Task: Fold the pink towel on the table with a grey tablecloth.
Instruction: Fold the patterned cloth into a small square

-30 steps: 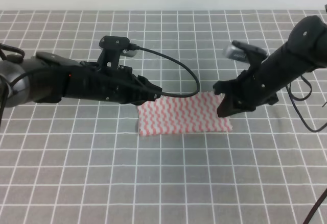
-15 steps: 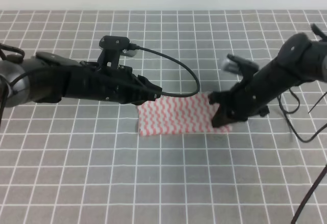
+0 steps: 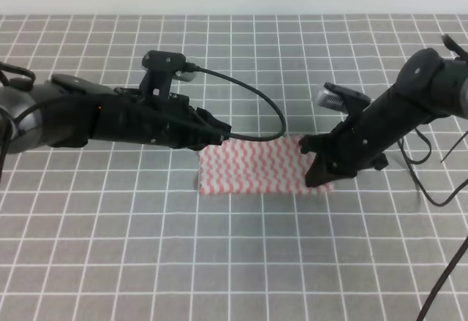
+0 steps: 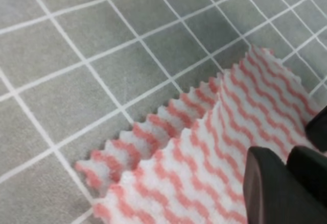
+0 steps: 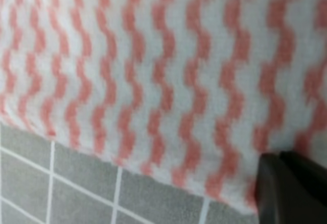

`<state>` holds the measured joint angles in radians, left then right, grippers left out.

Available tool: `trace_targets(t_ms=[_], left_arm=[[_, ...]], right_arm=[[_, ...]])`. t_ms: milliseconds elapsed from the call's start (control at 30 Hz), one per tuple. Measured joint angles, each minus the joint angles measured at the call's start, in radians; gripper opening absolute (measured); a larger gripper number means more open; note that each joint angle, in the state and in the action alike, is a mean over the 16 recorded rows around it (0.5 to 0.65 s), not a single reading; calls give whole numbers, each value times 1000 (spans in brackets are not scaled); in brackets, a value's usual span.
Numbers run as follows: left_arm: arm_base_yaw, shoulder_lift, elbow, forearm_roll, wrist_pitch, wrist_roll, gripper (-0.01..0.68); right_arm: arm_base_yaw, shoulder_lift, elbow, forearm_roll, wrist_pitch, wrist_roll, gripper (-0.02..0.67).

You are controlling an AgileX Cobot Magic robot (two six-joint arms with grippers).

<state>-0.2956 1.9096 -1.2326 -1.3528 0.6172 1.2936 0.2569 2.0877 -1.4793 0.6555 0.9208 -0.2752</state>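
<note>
on the wide table covered with a grey tablecloth printed with thin white grid lines (image 3: pixel 241 255), a thin pink-and-white towel with wavy zigzag stripes and serrated edges (image 3: pixel 256 165) lies flat near the middle, folded into a rectangle with its long side running left to right. from the left side of the high view, the black left gripper (image 3: pixel 219 135) reaches in low over the cloth and meets the towel at its far left corner; its wrist camera shows two dark fingers (image 4: pixel 271 188) close together, with the striped fabric beneath them, and an upper layer of towel lying over a lower one whose zigzag edge sticks out beside it (image 4: pixel 153 132); the fingers look closed on that corner, though the pinch itself is at the edge of the view. from the right, the black right gripper (image 3: pixel 316 169) angles down onto the towel's right edge, near the front corner; its wrist camera shows blurred pink stripes (image 5: pixel 153 71) filling most of the view above a strip of grey grid, with a dark finger (image 5: pixel 286 188) in the lower right corner, and whether it is closed on the cloth cannot be told. a black cable (image 3: pixel 248 91) arcs from the left arm's wrist camera over the table and down behind the towel.
</note>
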Motion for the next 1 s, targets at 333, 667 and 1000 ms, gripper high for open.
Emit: trace_targets(t_ms=[333, 667, 1000], left_arm=[[28, 12, 1, 27, 45, -53, 38], [25, 90, 1, 47, 33, -65, 1], [24, 134, 1, 45, -23, -61, -2]], right_arm=[[0, -69, 0, -11, -75, 9, -15], [0, -99, 1, -22, -134, 30, -15], [0, -99, 1, -53, -126, 65, 36]])
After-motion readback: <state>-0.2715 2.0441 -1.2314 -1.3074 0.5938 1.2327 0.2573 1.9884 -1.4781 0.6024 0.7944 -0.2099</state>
